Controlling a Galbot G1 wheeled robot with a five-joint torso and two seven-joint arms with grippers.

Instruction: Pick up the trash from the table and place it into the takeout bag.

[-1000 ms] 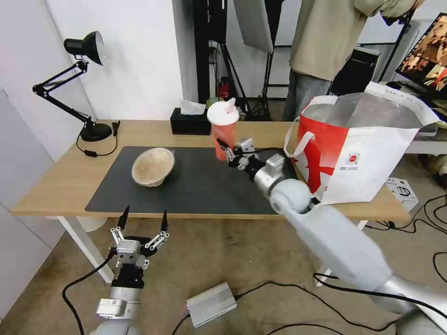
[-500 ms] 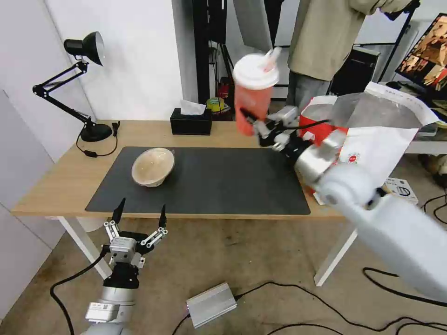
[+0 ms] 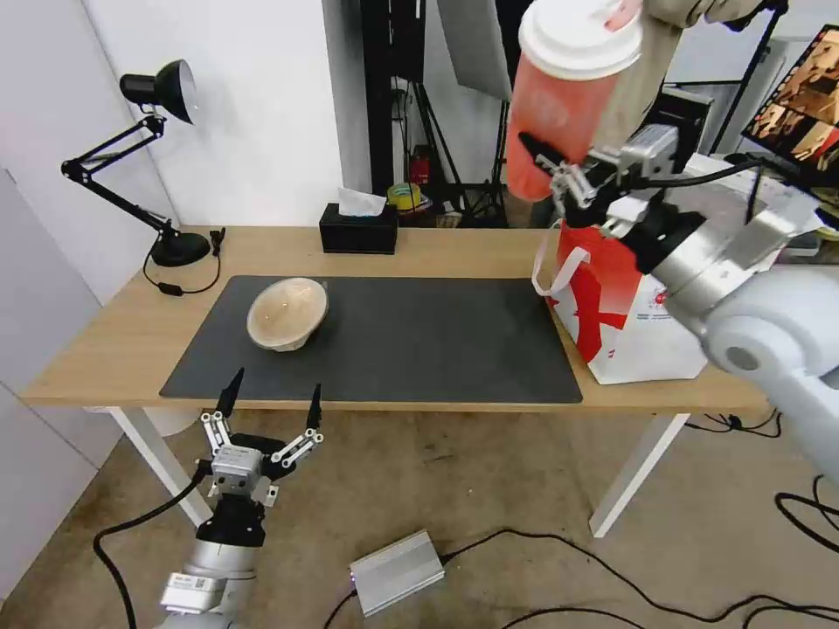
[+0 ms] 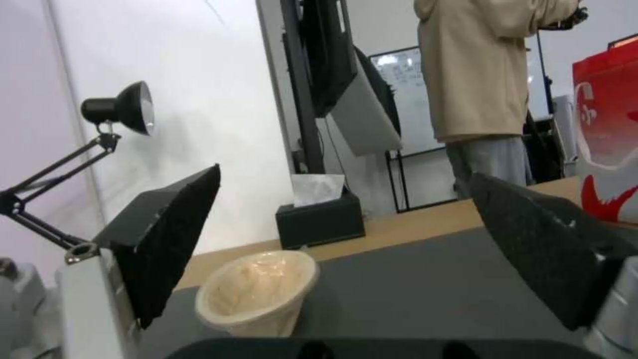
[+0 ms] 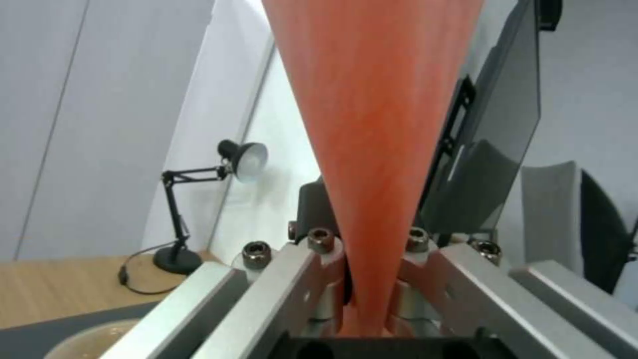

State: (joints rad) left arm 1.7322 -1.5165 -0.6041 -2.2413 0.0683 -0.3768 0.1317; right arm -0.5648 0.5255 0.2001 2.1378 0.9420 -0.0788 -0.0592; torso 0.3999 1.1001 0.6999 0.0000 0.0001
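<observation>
1. The red drink cup (image 3: 559, 105) rises past the top edge of the head view, so part of its white lid (image 3: 581, 35) is cut off; in the right wrist view its red wall (image 5: 379, 124) hides much of the room behind.
2. The right gripper (image 3: 568, 175) is clamped on the cup's lower part, holding it in the air above the near left edge of the takeout bag (image 3: 629, 323).
3. The right arm covers most of the bag's open mouth, so what lies inside cannot be made out.
4. The beige open bowl (image 3: 287, 313) lies tilted on the dark mat (image 3: 393, 349) of the table (image 3: 105, 349), with the black tissue box (image 3: 358, 231) behind it.
5. The left gripper (image 3: 266, 418) is held in front of the table's front edge, above the height of the top, fingers spread wide.
6. A second ago the cup was just above the mat; half a second ago it was level with the bag's rim; now it is higher and nearer the bag. The bowl, box and bag have not moved.
</observation>
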